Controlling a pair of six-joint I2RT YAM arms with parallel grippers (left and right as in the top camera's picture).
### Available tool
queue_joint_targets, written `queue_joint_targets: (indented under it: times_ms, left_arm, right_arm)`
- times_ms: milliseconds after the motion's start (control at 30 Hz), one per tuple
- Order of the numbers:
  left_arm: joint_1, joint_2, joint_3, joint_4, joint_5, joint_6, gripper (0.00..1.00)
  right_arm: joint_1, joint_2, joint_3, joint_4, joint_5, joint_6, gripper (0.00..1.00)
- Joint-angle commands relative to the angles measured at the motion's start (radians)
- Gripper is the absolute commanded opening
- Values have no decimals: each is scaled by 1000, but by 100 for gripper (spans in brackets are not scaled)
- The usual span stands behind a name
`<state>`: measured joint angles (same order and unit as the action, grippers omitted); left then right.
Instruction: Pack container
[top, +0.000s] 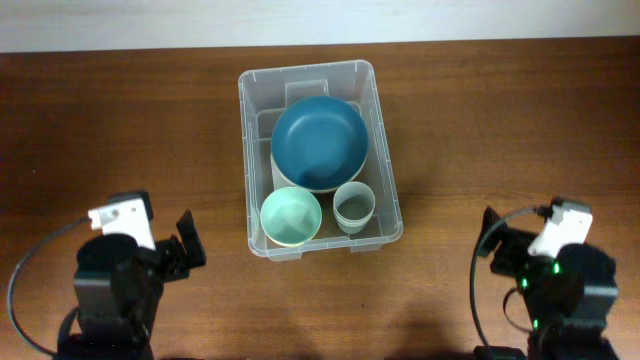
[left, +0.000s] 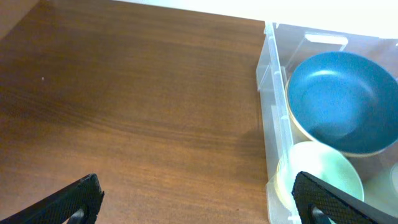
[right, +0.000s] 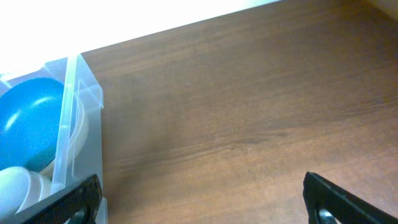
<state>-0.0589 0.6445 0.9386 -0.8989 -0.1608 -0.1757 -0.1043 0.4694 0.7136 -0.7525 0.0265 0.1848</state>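
Observation:
The clear plastic container (top: 248, 150) stands upright at the table's middle. Inside it a large dark blue bowl (top: 319, 142) rests on a white bowl, with a mint green bowl (top: 290, 216) at the near left and a small grey cup (top: 354, 206) at the near right. My left gripper (top: 188, 245) is open and empty at the near left, apart from the container. My right gripper (top: 488, 245) is open and empty at the near right. The left wrist view shows the container wall (left: 271, 124), blue bowl (left: 342, 99) and green bowl (left: 323, 174). The right wrist view shows the container's side (right: 74, 143).
The brown wooden table (top: 120, 130) surrounds the container. A pale wall or floor strip runs along the table's far edge (top: 320, 20).

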Motion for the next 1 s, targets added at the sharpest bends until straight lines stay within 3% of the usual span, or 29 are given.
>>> queue_joint_targets:
  times_ms: [0,133,333,567,633,800,967]
  left_arm:
    - [1,-24,-28,-9,7,13,100]
    - [1,-18,-28,-10,7,13,100]
    - [1,-18,-28,-10,7,13,100]
    - [1,-18,-28,-11,7,13,100]
    - [1,-18,-28,-11,7,13,100]
    - [1,-18,-28,-10,7,13,100]
    - [1,-18,-28,-10,7,13,100]
  right_arm:
    - [0,-52,-16,-41,11,11,99]
    - [0,-52,-16,-140,3,12,99]
    - [0,-52,-16,-169,-204,45,99]
    - [0,-52,-17,-209,-137,19,99]
    - [0,-52,-17,-206,-135,-47,99]
    - [0,-52,-43,-108,-151,-241,99]
    - [1,-69,-147,59,-208,-263,99]
